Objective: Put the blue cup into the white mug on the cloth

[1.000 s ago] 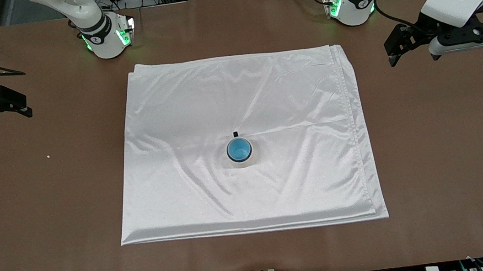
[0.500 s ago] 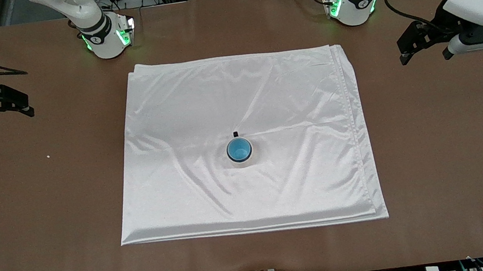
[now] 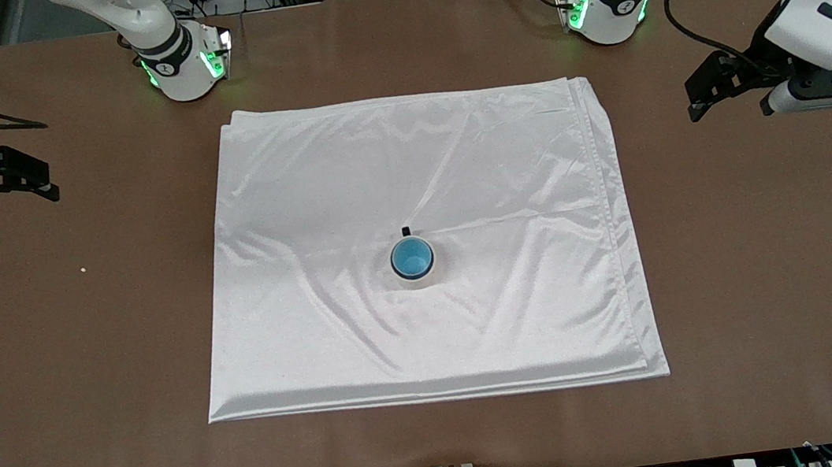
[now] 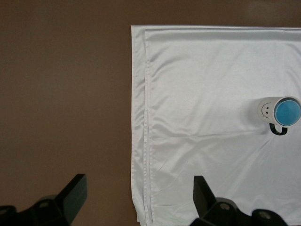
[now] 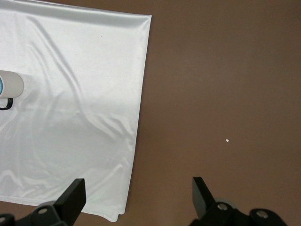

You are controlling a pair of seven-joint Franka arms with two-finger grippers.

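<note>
The blue cup (image 3: 412, 257) sits upright inside the white mug (image 3: 415, 280), whose black handle (image 3: 405, 231) points toward the robots' bases. The mug stands near the middle of the white cloth (image 3: 405, 147). My left gripper (image 3: 695, 100) is open and empty, up over bare table off the cloth's edge at the left arm's end. My right gripper (image 3: 47, 182) is open and empty over bare table at the right arm's end. The left wrist view shows the mug (image 4: 265, 109), the cup (image 4: 287, 112) and the cloth (image 4: 202, 84) past my left gripper (image 4: 139, 193). The right wrist view shows the mug (image 5: 12, 84) and the cloth (image 5: 70, 70) past my right gripper (image 5: 138, 190).
The brown table (image 3: 784, 260) surrounds the cloth. A tiny white crumb (image 3: 82, 269) lies on the table toward the right arm's end and also shows in the right wrist view (image 5: 227, 140). The two arm bases (image 3: 185, 63) stand along the table's edge farthest from the front camera.
My left gripper has drawn back from the cloth toward the left arm's end of the table. The right gripper, the mug and the cup have hardly moved.
</note>
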